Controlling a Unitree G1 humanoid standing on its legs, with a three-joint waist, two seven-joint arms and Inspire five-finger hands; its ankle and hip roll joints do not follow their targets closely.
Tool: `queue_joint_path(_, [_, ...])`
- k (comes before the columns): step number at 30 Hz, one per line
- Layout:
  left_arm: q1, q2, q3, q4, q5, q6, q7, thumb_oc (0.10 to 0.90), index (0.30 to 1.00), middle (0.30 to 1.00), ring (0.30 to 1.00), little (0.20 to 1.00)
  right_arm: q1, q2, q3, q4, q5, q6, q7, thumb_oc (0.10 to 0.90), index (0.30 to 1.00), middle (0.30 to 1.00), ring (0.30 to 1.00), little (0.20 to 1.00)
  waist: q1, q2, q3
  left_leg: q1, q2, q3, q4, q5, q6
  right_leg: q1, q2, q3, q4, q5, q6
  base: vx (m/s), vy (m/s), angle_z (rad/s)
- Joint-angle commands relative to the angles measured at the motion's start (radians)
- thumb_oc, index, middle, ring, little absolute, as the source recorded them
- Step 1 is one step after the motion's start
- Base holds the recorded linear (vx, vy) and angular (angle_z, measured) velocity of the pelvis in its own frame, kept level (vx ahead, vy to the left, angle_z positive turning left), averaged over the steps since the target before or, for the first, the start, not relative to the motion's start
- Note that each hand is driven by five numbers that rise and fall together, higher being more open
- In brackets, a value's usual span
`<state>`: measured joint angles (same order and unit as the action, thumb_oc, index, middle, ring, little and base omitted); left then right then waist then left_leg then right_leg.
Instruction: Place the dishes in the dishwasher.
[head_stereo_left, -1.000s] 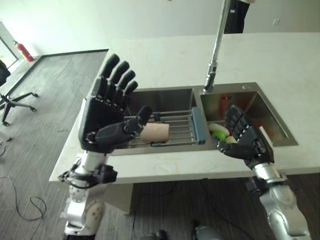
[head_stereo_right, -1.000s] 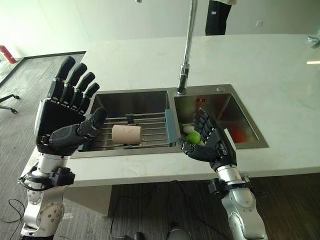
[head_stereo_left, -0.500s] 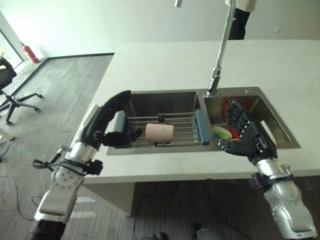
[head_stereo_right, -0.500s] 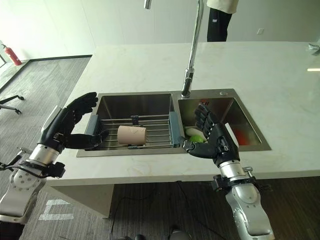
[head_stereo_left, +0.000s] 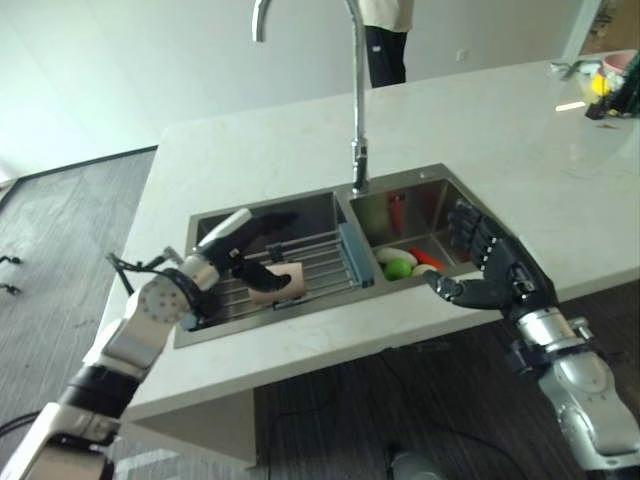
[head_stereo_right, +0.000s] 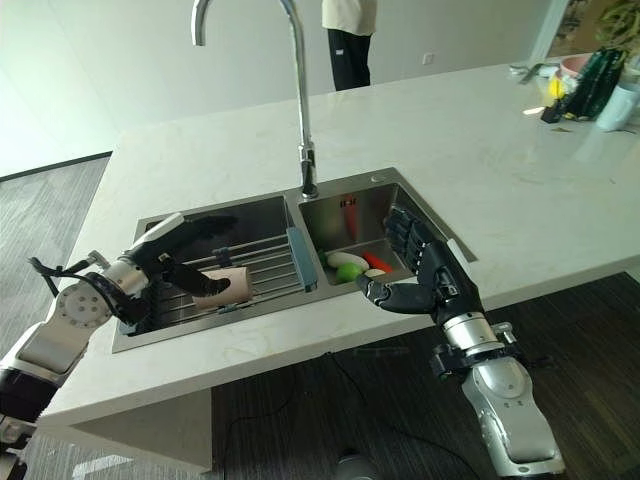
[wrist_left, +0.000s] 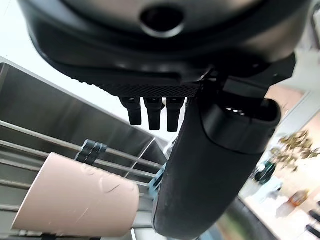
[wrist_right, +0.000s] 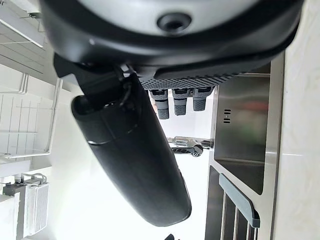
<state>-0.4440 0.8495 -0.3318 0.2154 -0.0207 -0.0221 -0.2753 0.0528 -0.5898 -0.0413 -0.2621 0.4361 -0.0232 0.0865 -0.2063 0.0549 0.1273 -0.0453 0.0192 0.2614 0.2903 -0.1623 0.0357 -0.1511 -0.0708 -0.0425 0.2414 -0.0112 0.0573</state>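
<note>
We see a brushed stainless-steel sink (head_stereo_left: 320, 205) with 2 basins, dull and softly reflective, set into a pale, smooth, stone-like table (head_stereo_left: 480, 140) with faint veining. The tall faucet (head_stereo_right: 297, 90) is polished, shiny metal. A rack (head_stereo_left: 310, 265) of thin metal bars carries a matt beige cup (wrist_left: 75, 200). Each robot hand, left (head_stereo_left: 245, 245) and right (head_stereo_left: 495, 270), looks like matt black plastic.
</note>
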Motion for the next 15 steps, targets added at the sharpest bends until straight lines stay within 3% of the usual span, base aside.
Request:
queue_joint_path(1, [-0.111,0.040,0.030,0.003,0.056,-0.017,0.015,0.800,0.900,0.900,0.900,0.900,-0.146,-0.033,-0.016,-0.040,0.037,-0.098,0.010,0.800,0.900,0.900,0.900,0.900,0.012,0.017,-0.068,0.023,0.014,-0.041,0.010,-0.065,-0.050,0.054,-0.005,-0.029,0.059,-0.112,0.085,0.00,0.010,-0.20])
queue_joint_path(15, [-0.109,0.037,-0.039,0.222,0.210,-0.010,0.002,0.800,0.900,0.900,0.900,0.900,-0.132,-0.061,-0.045,-0.027,0.054,-0.098,0.047,0.800,0.900,0.900,0.900,0.900,-0.017,0.025,-0.070,0.035,0.020,-0.009,0.010,-0.072,-0.047,0.055,0.009,-0.003,0.059,-0.114,0.087,0.00,0.012,-0.08])
